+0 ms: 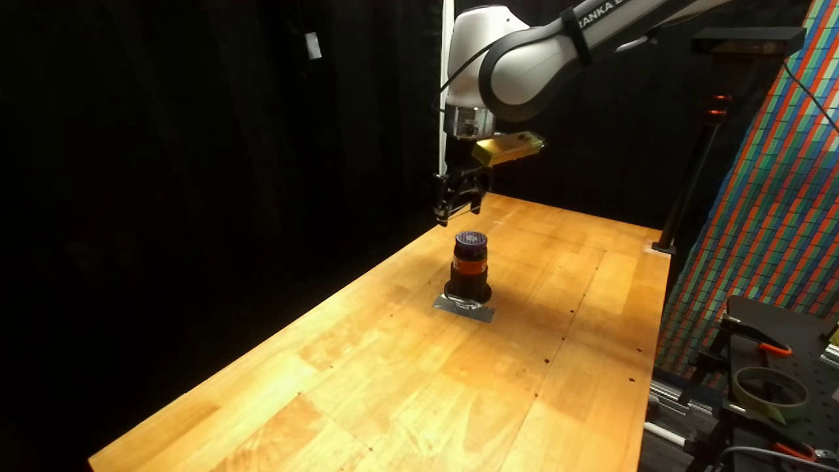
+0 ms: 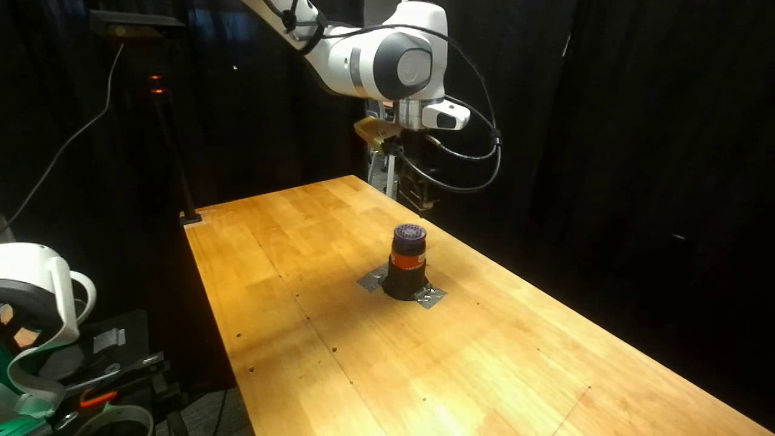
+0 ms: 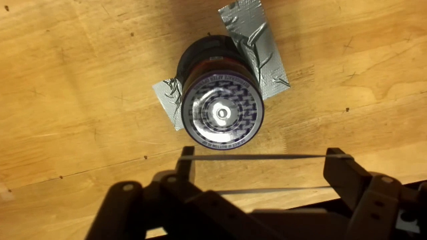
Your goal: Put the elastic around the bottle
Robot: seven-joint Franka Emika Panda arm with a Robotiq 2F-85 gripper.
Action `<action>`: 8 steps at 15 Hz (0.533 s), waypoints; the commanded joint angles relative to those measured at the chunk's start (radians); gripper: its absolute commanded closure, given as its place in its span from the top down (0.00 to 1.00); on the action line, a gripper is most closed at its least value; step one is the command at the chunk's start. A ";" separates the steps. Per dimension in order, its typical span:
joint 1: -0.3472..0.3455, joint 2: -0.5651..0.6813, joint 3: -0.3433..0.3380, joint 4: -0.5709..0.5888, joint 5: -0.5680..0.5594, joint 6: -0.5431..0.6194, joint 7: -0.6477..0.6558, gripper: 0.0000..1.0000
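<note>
Nearest the wrist camera, the black two-fingered gripper point(image 3: 262, 152) spreads its long dark fingers point(image 3: 346, 176) wide apart, and a thin, greyish elastic loop point(image 3: 253, 157) runs taut around both tips. At eleven o'clock from that gap, in the wrist view, I see the small, squat, dark bottle point(image 3: 223, 106) with its purple-edged round lid and orange-red label, standing upright and apart from the elastic loop. Around its foot spreads a black round base point(image 3: 205, 46). Two crinkled silver tape strips point(image 3: 268, 60) run from there onto the golden wooden table point(image 3: 83, 126), at one o'clock and nine o'clock from the lid. In an exterior view the white robot arm point(image 1: 531, 72) slants in from two o'clock, and in both exterior views its gripper hangs near twelve o'clock from the bottle. Against the black fabric curtain point(image 1: 295, 164) it blurs, so I'd only say its tips seem higher than the lid.
</note>
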 commanded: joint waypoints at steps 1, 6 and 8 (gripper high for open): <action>0.021 0.073 -0.045 0.095 0.051 -0.022 -0.034 1.00; 0.014 0.116 -0.060 0.108 0.089 -0.033 -0.051 1.00; 0.015 0.122 -0.062 0.101 0.098 -0.039 -0.057 1.00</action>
